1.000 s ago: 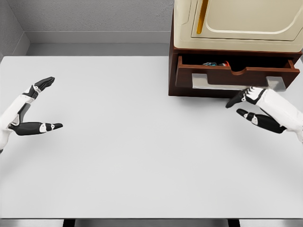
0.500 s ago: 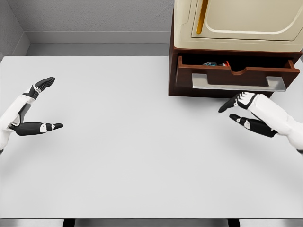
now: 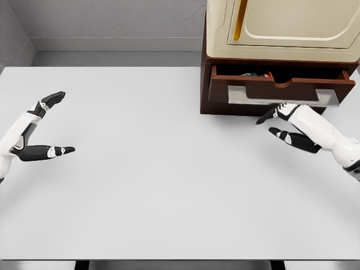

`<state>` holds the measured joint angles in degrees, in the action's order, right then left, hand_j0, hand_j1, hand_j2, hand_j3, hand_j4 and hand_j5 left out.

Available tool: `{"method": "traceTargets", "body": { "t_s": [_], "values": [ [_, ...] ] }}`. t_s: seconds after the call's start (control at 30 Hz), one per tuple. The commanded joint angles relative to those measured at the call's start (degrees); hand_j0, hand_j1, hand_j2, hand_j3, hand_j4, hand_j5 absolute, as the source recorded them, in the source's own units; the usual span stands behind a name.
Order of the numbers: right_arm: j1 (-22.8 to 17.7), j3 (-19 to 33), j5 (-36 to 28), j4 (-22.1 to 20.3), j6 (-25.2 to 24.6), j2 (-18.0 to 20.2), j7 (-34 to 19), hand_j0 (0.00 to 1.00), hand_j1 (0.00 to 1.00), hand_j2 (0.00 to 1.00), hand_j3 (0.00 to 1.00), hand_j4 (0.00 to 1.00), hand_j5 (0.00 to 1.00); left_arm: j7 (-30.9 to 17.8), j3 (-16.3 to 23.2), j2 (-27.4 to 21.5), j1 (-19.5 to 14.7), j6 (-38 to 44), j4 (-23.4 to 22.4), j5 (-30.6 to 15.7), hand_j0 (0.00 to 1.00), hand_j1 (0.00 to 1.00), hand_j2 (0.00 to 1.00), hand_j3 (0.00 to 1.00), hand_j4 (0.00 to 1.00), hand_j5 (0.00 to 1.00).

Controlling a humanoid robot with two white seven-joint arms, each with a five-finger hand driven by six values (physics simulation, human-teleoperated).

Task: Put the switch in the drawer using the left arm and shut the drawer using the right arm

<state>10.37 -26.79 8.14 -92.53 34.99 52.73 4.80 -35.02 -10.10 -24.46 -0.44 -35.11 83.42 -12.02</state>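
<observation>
White table (image 3: 140,185) fills my near view, wide open for moving, with my left hand (image 3: 35,126) resting far left, fingers spread and empty. My right hand (image 3: 284,125), also spread and empty, sits just before the half-open drawer (image 3: 281,88); the switch (image 3: 253,74) lies inside. I judge its rigid front pushes shut easily, away from the metal handle (image 3: 281,97).

Open drawer (image 3: 281,89) juts forward, seemingly touching the right robot hand (image 3: 287,126).

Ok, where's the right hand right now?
In the head view the right hand is at the right, open above the table, just in front of the open drawer and below its handle.
</observation>
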Motion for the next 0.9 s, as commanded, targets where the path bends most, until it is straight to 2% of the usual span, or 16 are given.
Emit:
{"method": "traceTargets", "body": {
  "t_s": [0.0, 0.27, 0.7, 0.77, 0.87],
  "values": [
    [0.1, -0.2, -0.4, 0.8, 0.0, 0.0, 0.1, 0.58, 0.58, 0.58, 0.58, 0.58, 0.58, 0.0, 0.0, -0.1, 0.0, 0.1, 0.0, -0.5, 1.00, 1.00, 1.00, 1.00, 1.00, 1.00],
    [5.9, -3.0, -0.5, 5.5, 0.0, -2.0, 0.2, 0.59, 0.59, 0.59, 0.59, 0.59, 0.59, 0.0, 0.0, -0.1, -0.2, 0.1, -0.2, -0.5, 1.00, 1.00, 1.00, 1.00, 1.00, 1.00],
    [10.8, -5.8, -0.6, 10.0, 0.0, -3.6, 0.2, 0.59, 0.59, 0.59, 0.59, 0.59, 0.59, 0.0, 0.1, 0.0, 0.3, 0.1, 0.3, -0.5, 1.00, 1.00, 1.00, 1.00, 1.00, 1.00],
    [9.1, -5.7, -0.8, 7.5, 0.0, -2.5, 0.2, 0.60, 0.60, 0.60, 0.60, 0.60, 0.60, 0.0, 0.0, 0.1, 0.3, 0.1, 0.2, -0.5, 1.00, 1.00, 1.00, 1.00, 1.00, 1.00],
    [2.9, -4.6, -2.2, 1.0, 0.0, 7.6, 0.6, 0.61, 0.61, 0.61, 0.61, 0.61, 0.61, 0.0, 0.0, 0.1, 0.3, 0.1, 0.3, -0.5, 1.00, 1.00, 1.00, 1.00, 1.00, 1.00]
  ]
}}
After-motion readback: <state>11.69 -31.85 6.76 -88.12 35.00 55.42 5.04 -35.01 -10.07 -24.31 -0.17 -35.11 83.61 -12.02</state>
